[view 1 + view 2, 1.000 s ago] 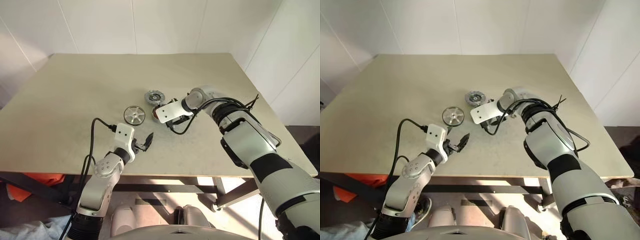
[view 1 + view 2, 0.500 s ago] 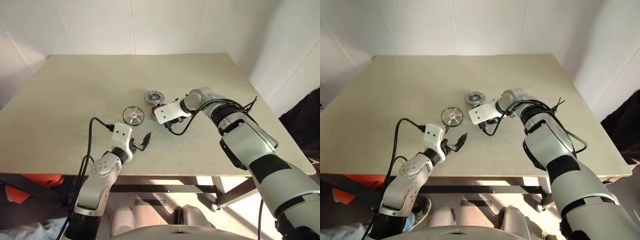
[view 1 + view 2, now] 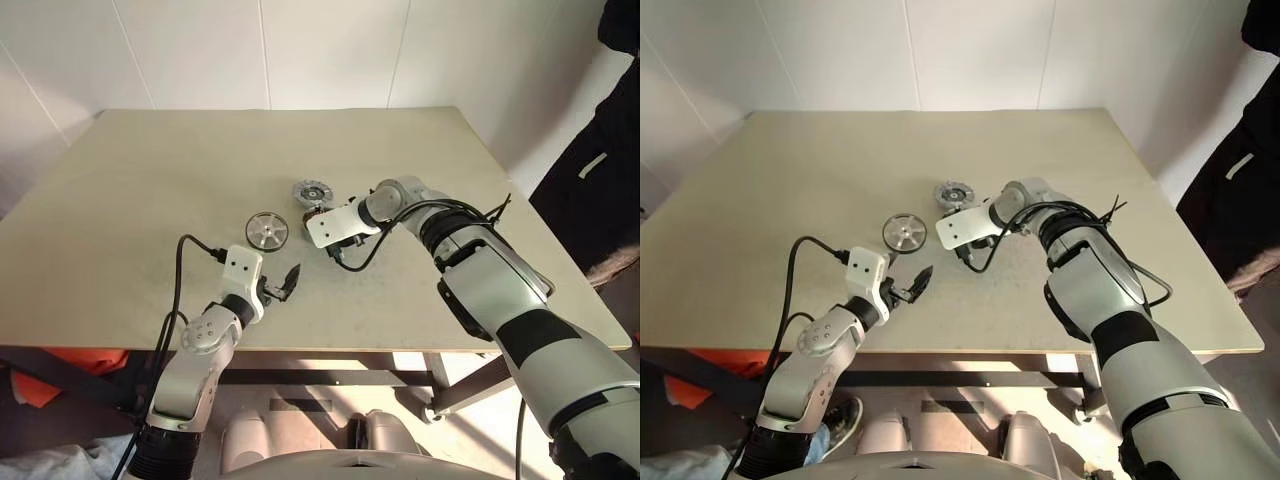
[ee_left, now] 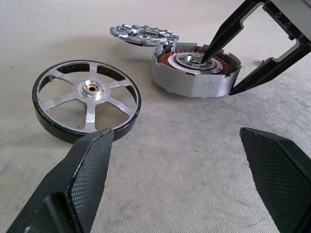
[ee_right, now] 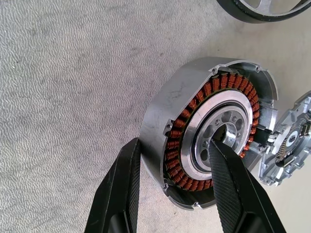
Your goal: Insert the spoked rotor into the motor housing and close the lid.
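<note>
The right gripper (image 5: 172, 187) clamps the motor housing (image 5: 204, 131) wall, one finger inside; the spoked rotor (image 4: 86, 107) lies before the wide-open left gripper (image 4: 180, 179), apparently next to be lifted.

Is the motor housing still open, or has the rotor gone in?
Open and empty. The motor housing shows bare copper windings; the spoked rotor lies flat on the table beside it, and the lid rests behind.

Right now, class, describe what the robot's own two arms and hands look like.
Both arms are silver-grey with black joint bands. Each hand, left hand and right hand, has two tapered black fingers behind a white wrist block, with a black cable looping to it.
</note>
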`<state>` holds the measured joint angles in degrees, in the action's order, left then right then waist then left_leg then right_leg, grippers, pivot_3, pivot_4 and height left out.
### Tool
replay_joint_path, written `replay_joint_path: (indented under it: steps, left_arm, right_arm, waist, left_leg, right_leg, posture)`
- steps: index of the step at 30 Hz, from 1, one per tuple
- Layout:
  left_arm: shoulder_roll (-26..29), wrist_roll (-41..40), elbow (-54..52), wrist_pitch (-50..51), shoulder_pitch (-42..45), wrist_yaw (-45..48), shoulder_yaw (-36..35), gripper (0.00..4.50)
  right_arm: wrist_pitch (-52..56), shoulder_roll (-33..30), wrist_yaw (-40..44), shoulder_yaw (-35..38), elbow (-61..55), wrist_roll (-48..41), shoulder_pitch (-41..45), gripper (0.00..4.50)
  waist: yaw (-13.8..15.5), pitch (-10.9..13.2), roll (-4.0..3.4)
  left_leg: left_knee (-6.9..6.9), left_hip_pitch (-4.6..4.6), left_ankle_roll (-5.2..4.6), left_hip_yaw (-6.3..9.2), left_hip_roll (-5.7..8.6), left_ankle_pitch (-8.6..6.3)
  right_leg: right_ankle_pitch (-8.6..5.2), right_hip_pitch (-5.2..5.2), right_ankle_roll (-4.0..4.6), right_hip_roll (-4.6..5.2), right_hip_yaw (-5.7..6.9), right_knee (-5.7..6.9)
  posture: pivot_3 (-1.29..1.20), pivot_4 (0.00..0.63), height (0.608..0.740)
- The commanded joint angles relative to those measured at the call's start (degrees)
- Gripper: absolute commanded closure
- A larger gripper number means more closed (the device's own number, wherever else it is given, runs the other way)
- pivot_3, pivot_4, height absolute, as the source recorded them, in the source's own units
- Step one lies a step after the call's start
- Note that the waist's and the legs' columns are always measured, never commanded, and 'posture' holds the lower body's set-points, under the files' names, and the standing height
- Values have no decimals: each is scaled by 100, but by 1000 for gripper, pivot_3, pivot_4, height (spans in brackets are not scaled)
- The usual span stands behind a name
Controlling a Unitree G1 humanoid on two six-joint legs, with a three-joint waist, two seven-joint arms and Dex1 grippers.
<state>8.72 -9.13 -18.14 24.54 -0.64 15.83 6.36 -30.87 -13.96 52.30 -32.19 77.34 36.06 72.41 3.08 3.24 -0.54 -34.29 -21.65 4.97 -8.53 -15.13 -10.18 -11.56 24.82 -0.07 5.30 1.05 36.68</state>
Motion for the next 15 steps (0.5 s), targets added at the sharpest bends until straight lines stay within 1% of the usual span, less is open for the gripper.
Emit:
replay_joint_path:
  steps: [1, 8, 15]
  left_arm:
    - [10, -37, -211, -49, 51, -19, -72, 94]
    - [19, -46, -89, -85, 151, 21, -89, 94]
    - [50, -70, 47, -114, 309, 106, -140, 94]
  right_arm:
    - [-160, -29, 129, 38, -97, -57, 37, 2559]
    - [-728, -253, 812, 226, -375, -397, -170, 2559]
    - [-1166, -594, 1806, 329, -1215, -923, -943, 2559]
  waist:
    - [-6, 0, 0]
    - [-13, 0, 0]
    - [-29, -4, 5]
  left_leg:
    - [0, -1, 0, 0, 0, 0]
    - [0, -6, -1, 0, 0, -1]
    - [0, -2, -3, 0, 0, -1]
  right_leg:
    - [0, 0, 0, 0, 0, 0]
    - [-1, 1, 1, 0, 3, -5]
    - [-1, -2, 2, 0, 2, -5]
  posture:
    - [0, 0, 740]
    - [0, 0, 740]
    - [0, 0, 740]
